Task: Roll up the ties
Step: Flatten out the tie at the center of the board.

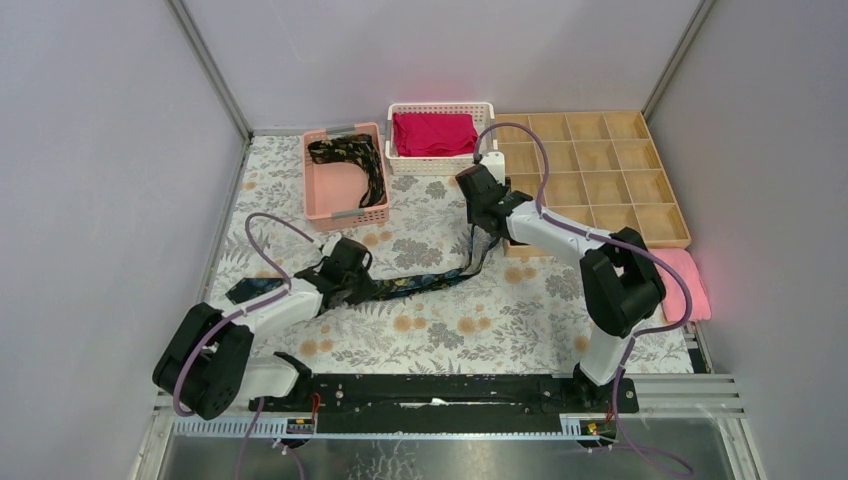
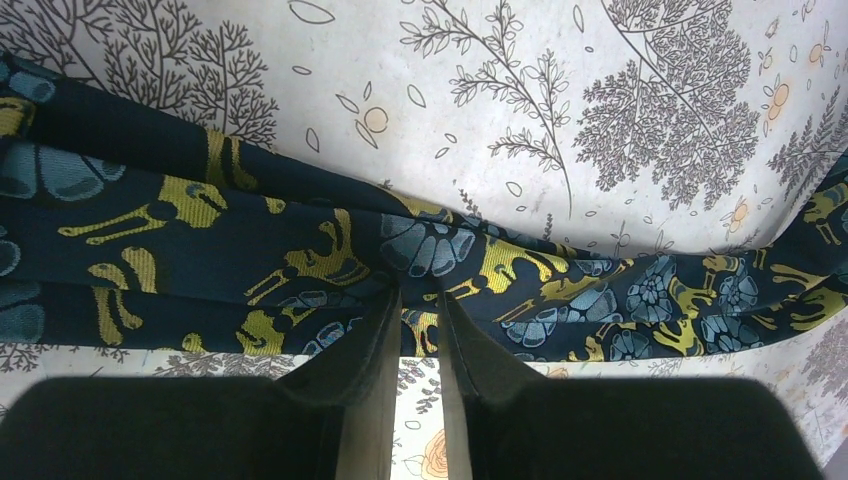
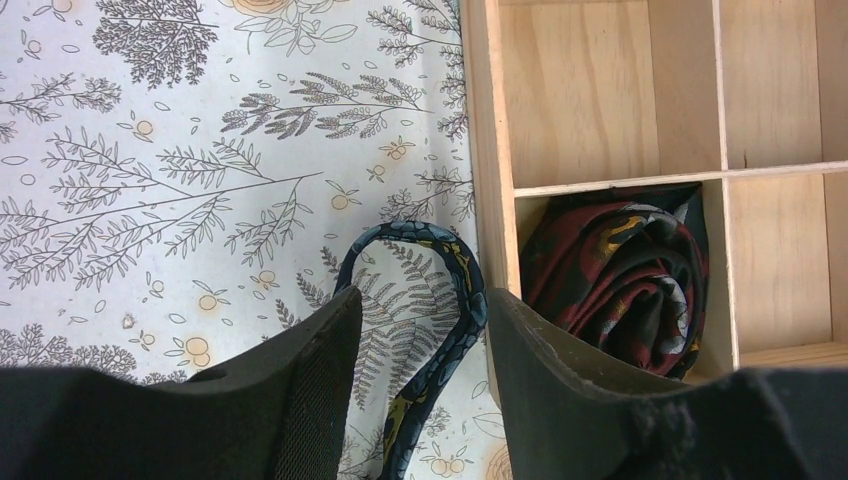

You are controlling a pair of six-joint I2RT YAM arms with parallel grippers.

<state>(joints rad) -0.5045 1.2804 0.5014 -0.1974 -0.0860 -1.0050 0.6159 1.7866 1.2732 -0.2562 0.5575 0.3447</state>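
One tie point(image 1: 425, 282) lay stretched, roll barely begun: left claw point(image 2: 418, 298) pinched its middle, right claw point(image 3: 420, 296) hovered open above the end loop, which likely needed winding next.

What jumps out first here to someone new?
A long dark floral-patterned fabric necktie lies stretched across the flowered tablecloth, pinched by the left gripper, its far end looped on the table below the open right gripper. Beside that gripper, a rolled dark red-and-black tie sits in a compartment of the wooden divided tray.
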